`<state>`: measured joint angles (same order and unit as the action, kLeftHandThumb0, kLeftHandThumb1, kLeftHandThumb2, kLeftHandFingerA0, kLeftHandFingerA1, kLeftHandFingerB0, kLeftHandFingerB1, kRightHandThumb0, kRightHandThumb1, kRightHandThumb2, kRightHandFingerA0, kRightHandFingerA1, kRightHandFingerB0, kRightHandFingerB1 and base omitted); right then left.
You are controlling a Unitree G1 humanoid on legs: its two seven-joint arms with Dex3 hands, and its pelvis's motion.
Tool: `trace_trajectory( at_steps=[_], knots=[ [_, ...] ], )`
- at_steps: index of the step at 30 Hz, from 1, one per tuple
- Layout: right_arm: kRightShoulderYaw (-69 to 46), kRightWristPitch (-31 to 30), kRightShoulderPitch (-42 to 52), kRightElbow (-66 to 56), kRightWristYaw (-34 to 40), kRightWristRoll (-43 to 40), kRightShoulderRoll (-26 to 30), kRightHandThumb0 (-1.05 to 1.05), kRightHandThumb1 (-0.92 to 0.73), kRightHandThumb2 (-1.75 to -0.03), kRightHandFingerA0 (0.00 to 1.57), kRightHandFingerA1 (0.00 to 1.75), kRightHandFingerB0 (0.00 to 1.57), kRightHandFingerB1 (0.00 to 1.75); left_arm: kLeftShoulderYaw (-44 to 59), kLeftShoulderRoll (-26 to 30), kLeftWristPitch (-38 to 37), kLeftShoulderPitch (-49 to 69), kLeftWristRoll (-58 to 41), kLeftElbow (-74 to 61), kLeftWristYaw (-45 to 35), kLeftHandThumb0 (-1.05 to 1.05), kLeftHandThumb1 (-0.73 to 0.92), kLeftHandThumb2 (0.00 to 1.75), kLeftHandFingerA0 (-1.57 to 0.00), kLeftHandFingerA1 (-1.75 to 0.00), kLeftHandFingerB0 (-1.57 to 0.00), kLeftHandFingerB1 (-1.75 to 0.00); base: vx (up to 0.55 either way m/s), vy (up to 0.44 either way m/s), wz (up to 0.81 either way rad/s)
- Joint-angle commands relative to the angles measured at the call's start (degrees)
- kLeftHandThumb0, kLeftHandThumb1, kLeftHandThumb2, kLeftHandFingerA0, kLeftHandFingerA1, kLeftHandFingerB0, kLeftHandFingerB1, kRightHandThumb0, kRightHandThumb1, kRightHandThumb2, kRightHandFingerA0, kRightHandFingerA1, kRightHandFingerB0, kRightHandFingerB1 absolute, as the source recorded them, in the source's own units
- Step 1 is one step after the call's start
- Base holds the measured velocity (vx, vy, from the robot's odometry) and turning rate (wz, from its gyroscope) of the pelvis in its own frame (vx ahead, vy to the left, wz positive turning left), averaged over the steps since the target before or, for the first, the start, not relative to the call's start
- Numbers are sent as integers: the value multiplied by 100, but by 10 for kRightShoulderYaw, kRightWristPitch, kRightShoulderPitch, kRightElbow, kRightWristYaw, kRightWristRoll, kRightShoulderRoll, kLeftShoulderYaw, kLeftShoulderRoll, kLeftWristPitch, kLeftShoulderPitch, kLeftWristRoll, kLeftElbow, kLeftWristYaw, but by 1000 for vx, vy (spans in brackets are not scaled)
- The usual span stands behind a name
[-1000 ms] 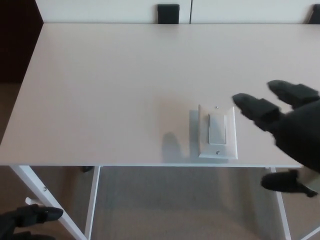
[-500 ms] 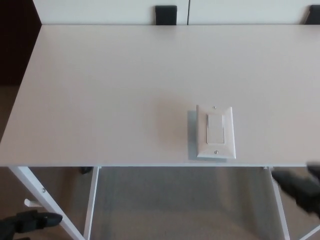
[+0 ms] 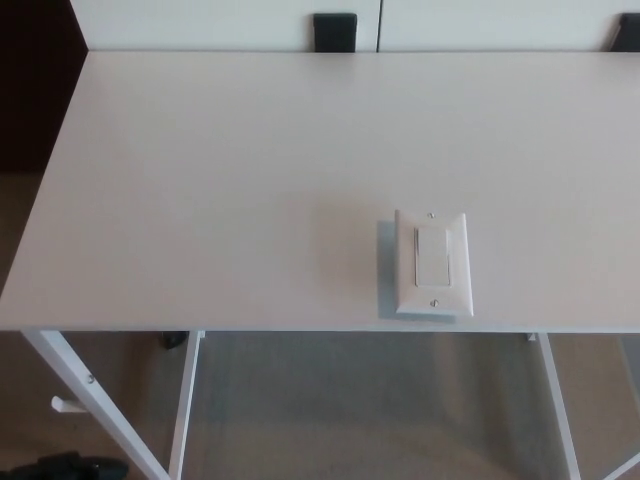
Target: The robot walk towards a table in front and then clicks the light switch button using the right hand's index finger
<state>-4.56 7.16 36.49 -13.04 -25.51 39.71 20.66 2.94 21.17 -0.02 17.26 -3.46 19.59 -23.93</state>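
We look down on a white table that fills most of the frame, its near edge running across the lower third. The light switch lies flat on the tabletop in the lower right of centre, just back from that near edge, a white plate standing lengthwise with a small screw at its top and another at its bottom. Its rocker button sits in the middle of the plate, and nothing touches it. Our right hand does not show anywhere in the frame, so we cannot say how its fingers stand. At the bottom left corner a dark shape pokes into the frame beneath the table's level; it is likely our left hand, but so little of it shows that we cannot tell whether it is open or closed, and it holds nothing we can see. White table legs slant down below the near edge over a tan floor. Along the top edge, a small black block sits against a pale wall behind the table.
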Motion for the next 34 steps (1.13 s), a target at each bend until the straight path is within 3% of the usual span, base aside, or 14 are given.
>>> trace_trajectory(
  at_steps=[1, 2, 12, 34],
  knots=[
    [9, 97, -62, 240, 138, -65, -23, -72, -50, -82, 14, 56, 7, 43, -1, -15, -54, 18, 16, 43, 23, -26, 54, 57, -64, -44, -56, -39, 0, 0, 0],
    [2, 96, -57, 244, 116, -89, -26, -38, -36, -95, 4, 54, 0, 50, -9, -15, -55, 24, 27, 38, 29, -28, 54, 56, -66, -45, -56, -39, 0, 0, 0],
    [32, 140, -70, 306, 143, -94, -19, -38, -37, -96, 4, 54, 0, 50, 1, -13, -77, 31, 17, 56, 24, -29, 53, 56, -65, -45, -58, -39, 0, 0, 0],
    [76, 147, -64, 326, 166, -135, 1, -38, -43, -99, 2, 53, 0, 51, -6, 8, -65, 44, 27, 30, 17, -27, 55, 57, -64, -44, -56, -39, 0, 0, 0]
  ],
)
